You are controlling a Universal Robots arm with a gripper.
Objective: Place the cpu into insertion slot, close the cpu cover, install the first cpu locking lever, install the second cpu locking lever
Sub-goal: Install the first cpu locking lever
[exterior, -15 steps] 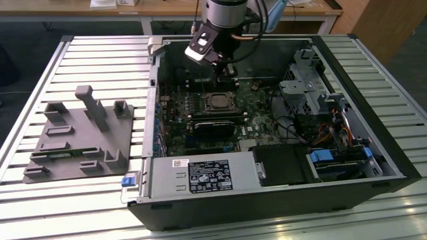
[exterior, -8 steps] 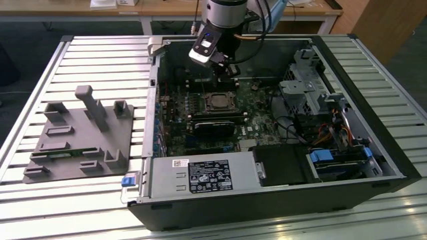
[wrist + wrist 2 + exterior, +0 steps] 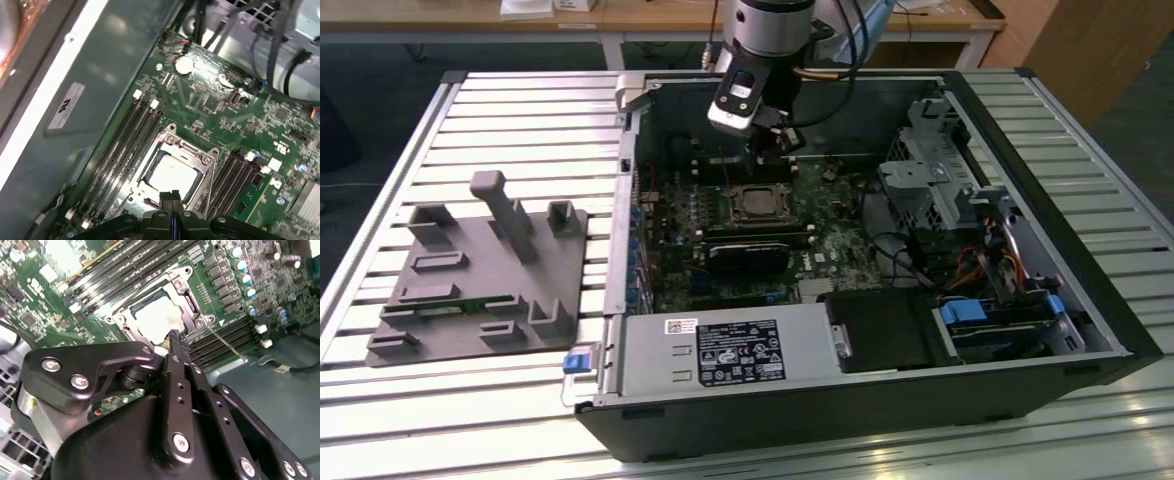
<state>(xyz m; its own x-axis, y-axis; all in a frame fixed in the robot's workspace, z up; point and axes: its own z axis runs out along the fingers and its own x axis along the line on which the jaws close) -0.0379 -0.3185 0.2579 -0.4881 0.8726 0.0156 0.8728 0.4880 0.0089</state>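
The cpu point(image 3: 156, 320) lies flat in the insertion slot point(image 3: 757, 203) on the green board, its pale metal top showing. The silver cpu cover point(image 3: 192, 150) lies down around the cpu point(image 3: 172, 176), framing it through its window. A thin metal lever rod point(image 3: 227, 345) runs out from one socket corner across the memory slots. My gripper point(image 3: 175, 336) hangs just above the socket's edge with its fingers pressed together and nothing between them. It also appears in the first wrist view point(image 3: 170, 196) and over the socket's far side in the exterior view point(image 3: 771, 150).
The open computer case point(image 3: 1067, 250) stands on a slatted metal table. A long black card point(image 3: 754, 250) sits just in front of the socket, and memory slots point(image 3: 125, 145) flank it. A drive cage point(image 3: 947, 170) and cables are on the exterior view's right, a grey fixture point(image 3: 480, 270) on its left.
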